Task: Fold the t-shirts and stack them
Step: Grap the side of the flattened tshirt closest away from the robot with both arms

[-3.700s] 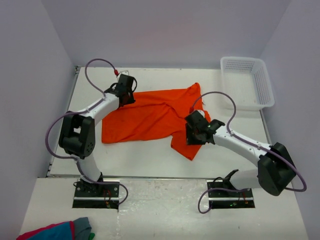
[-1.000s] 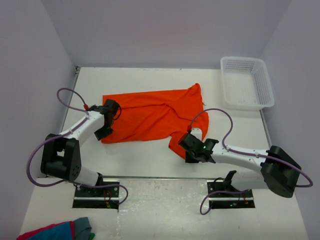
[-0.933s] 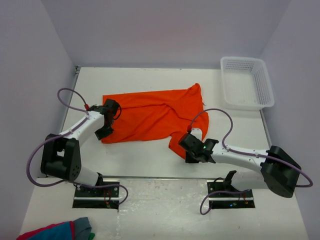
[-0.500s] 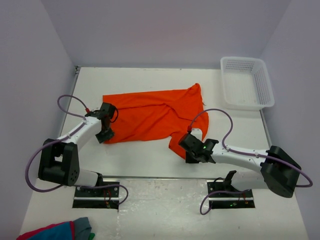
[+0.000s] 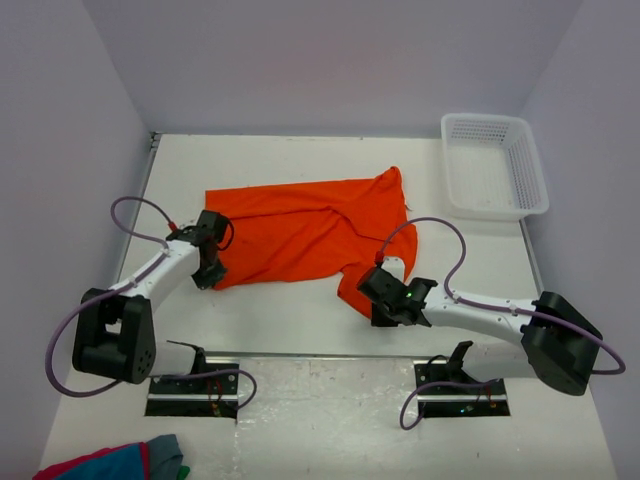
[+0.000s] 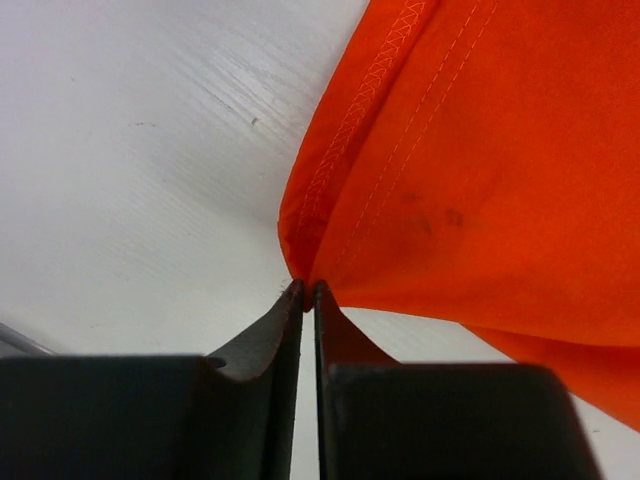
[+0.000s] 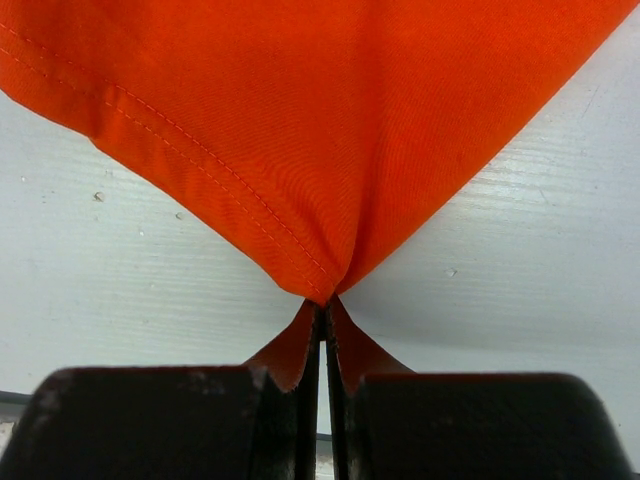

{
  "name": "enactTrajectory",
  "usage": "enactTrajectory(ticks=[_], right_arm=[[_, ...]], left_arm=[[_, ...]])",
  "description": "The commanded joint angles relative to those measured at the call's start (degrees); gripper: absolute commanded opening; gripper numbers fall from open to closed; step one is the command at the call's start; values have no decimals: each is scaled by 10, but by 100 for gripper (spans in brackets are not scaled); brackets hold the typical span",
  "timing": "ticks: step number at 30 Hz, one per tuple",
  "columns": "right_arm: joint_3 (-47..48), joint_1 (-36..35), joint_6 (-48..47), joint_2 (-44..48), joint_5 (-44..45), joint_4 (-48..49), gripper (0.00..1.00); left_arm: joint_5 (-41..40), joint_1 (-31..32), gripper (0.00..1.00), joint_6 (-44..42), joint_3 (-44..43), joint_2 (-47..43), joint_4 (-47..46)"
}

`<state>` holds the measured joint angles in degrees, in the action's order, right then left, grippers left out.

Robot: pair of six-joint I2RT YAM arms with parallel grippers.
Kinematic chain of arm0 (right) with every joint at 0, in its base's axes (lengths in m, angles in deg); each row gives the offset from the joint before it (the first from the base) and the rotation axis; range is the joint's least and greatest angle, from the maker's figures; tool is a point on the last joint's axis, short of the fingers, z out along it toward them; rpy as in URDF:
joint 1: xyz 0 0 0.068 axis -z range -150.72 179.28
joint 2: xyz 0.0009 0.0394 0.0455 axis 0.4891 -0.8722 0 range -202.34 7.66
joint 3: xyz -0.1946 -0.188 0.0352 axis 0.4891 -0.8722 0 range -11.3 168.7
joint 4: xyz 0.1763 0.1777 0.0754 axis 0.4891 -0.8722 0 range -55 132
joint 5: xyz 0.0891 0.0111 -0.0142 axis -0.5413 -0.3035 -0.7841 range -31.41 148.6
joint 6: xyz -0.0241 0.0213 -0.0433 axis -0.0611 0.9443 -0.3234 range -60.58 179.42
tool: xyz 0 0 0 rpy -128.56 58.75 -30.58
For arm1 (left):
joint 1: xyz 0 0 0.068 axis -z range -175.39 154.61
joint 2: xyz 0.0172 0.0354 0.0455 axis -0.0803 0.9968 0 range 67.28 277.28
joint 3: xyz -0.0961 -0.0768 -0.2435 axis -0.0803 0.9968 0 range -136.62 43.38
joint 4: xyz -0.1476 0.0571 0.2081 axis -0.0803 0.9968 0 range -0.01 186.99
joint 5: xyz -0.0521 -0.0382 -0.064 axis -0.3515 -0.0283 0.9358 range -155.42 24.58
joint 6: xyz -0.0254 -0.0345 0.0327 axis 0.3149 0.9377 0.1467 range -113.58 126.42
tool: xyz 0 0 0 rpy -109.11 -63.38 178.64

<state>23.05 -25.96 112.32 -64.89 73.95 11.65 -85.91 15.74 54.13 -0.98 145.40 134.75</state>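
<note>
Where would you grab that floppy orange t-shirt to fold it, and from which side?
Probably by its two near corners, coming in low from the near side. The orange t-shirt lies spread out, so only its hemmed corners give a thin edge to pinch; the left gripper and right gripper are each shut on one.

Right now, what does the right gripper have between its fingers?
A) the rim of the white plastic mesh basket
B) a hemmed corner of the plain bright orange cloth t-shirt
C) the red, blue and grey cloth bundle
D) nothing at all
B: in the right wrist view, the right gripper has its jaws pressed together on a stitched corner of the plain bright orange cloth t-shirt, which puckers into them.
</note>
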Motion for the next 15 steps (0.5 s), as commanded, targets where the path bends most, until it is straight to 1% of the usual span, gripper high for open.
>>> enactTrajectory(ticks=[1, 3, 7, 9, 15], right_arm=[[0, -4, 13, 15, 15, -4, 0], [8, -5, 18, 11, 26, -10, 0], [42, -4, 35, 4, 86, -81, 0], [58, -2, 33, 14, 109, -95, 0], [94, 21, 24, 28, 135, -142, 0]], left_arm=[[-4, -5, 6, 16, -2, -34, 18], [-7, -7, 0, 21, -7, -45, 29], [-17, -7, 0, 26, -13, -54, 37], [-17, -8, 0, 28, -13, -56, 38], [-38, -15, 0, 39, -14, -57, 43]])
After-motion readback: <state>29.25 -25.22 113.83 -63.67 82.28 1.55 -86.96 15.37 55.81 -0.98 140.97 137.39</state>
